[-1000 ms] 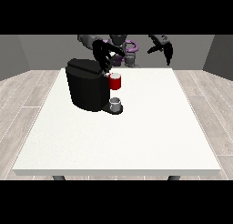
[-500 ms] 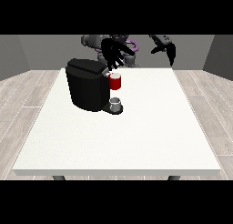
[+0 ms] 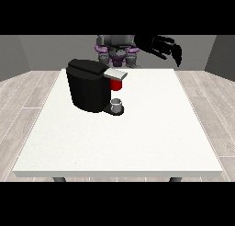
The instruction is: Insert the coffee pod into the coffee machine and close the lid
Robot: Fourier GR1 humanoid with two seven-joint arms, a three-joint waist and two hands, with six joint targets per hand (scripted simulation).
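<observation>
- We see a large white rectangular tabletop [image 3: 137, 142] filling most of the front view, with pale wood-look floor around it and grey walls behind.
- On the tabletop's far left part stands a boxy black coffee machine [image 3: 87, 89]. A flat grey lid piece [image 3: 115, 74] juts out level from its top towards the view's right.
- Behind the tabletop's far edge, at the view's top, we see the robot's dark grey and purple torso [image 3: 117, 53].
- At the view's right a black robot hand [image 3: 166, 48] hangs in the air above the far edge of the tabletop, well apart from the machine. Its fingers are spread and mostly straight, pointing down and to the right, and they hold nothing.
- We can find no second robot hand at the view's left.
- Under the grey lid piece sits a red thing at the machine [image 3: 116, 84].
- Below that, on the machine's dark base, rests a small grey thing [image 3: 117, 104], round and cup-like; we cannot tell whether it is the coffee pod.
</observation>
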